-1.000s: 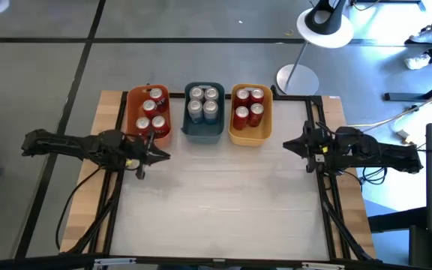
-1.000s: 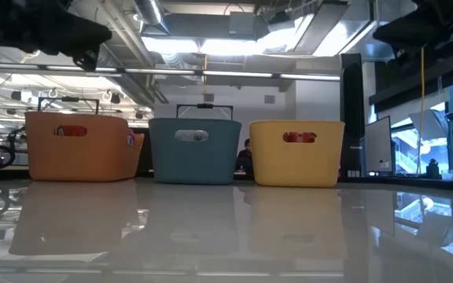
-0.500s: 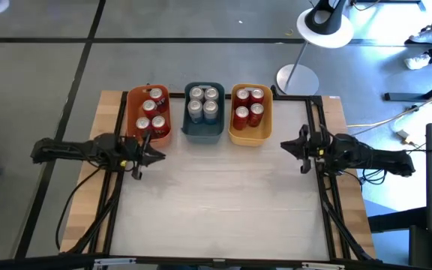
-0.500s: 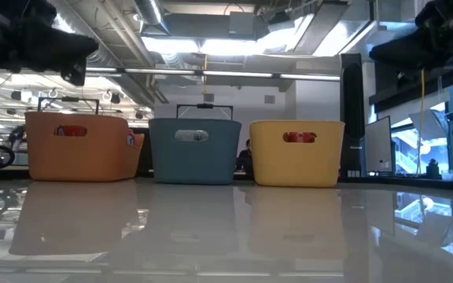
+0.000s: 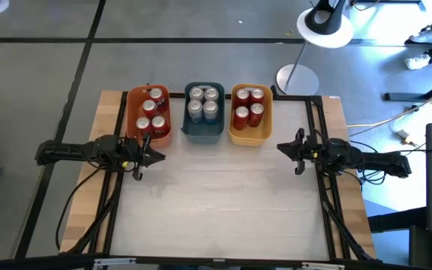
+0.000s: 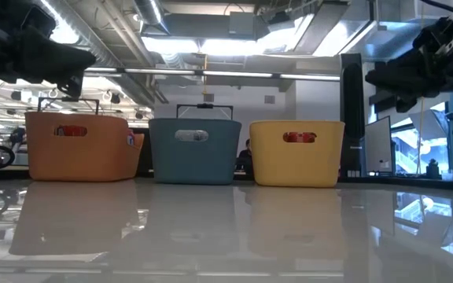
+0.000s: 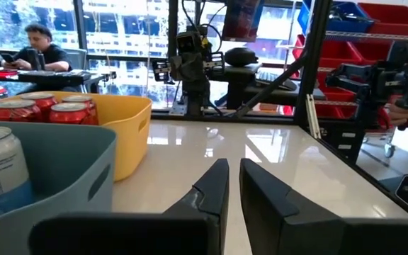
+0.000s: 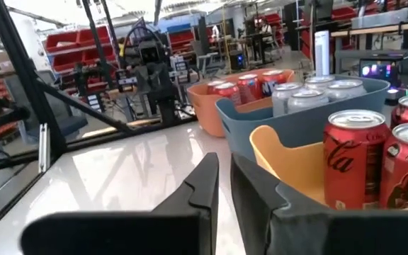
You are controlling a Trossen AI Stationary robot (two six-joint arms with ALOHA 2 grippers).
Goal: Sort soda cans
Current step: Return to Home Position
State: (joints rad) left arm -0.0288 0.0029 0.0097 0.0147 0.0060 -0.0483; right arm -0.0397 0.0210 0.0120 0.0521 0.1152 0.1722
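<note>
The near half of the worktop (image 5: 216,210) carries nothing.

At mid-depth, both arms reach inward from the side edges, raised above the surface in the low view.
- Left gripper (image 5: 162,156): at the left, just near of the orange bin's near corner, pointing toward the centre. Its fingers (image 7: 214,185) are drawn together to a narrow slit. Nothing is held.
- Right gripper (image 5: 280,147): at the right, just near and right of the yellow bin, pointing toward the centre. Its fingers (image 8: 205,180) are likewise closed to a narrow slit. Nothing is held.

Along the far edge three bins stand side by side in a row: orange bin (image 5: 132,112) at the left, blue-grey bin (image 5: 203,135) in the middle, yellow bin (image 5: 249,138) at the right.

The soda cans (image 5: 210,110) all stand upright inside the bins, four per bin, silver tops up. Those in the orange and yellow bins are red-bodied. Those in the blue-grey bin are silver-grey. No can lies on the worktop.

Beyond the far edge, at the right, a white lamp base (image 5: 297,79) sits on the floor. A person (image 6: 247,157) shows in the room behind, between the blue-grey and yellow bins.
</note>
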